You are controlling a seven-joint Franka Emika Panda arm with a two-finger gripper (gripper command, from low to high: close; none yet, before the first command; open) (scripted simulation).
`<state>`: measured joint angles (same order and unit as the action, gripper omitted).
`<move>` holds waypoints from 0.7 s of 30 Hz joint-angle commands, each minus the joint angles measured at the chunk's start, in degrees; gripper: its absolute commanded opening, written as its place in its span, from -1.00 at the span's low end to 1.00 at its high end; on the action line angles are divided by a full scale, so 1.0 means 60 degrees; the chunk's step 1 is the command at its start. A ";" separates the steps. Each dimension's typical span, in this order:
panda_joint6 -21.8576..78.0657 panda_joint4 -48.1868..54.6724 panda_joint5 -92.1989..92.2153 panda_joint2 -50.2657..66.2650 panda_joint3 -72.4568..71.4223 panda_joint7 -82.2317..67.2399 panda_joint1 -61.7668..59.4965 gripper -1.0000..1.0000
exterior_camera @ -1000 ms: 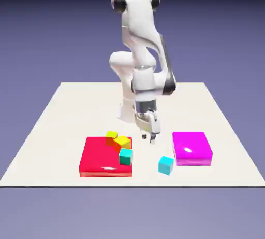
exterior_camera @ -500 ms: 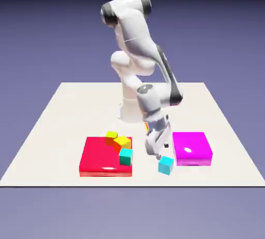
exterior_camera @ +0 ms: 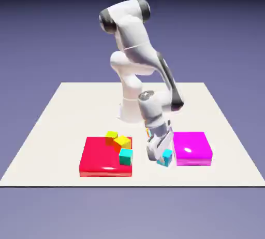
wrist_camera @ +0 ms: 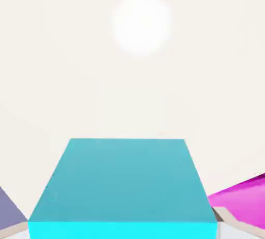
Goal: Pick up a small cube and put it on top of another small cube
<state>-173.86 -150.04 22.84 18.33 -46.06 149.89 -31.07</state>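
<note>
The white two-finger gripper (exterior_camera: pixel 159 155) was clenched on the small bright cyan cube (exterior_camera: pixel 166 156), which sat on the pale tabletop (exterior_camera: pixel 62 124) just left of the flat glossy magenta block (exterior_camera: pixel 192 148). In the hand view the cube (wrist_camera: pixel 122 186) filled the lower middle, squarely centred, so the grip looked even and the lift likely to hold. The hand leaned in from the far side, probably to clear the magenta block (wrist_camera: pixel 239 199). To the left, well apart, the flat red block (exterior_camera: pixel 106 156) carried a darker teal cube (exterior_camera: pixel 126 156), and two small yellow cubes (exterior_camera: pixel 112 136); one of these small cubes presumably served as the base.
</note>
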 commanded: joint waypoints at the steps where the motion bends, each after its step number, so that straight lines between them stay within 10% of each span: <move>1: 0.0347 -0.0012 0.0067 -0.0054 0.0173 -0.0413 0.0201 -1.00; 21: 0.6196 -0.1042 0.1760 -0.5745 0.5810 -0.6068 0.1025 -1.00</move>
<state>-136.74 -156.29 33.46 -16.14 -11.20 113.44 -24.91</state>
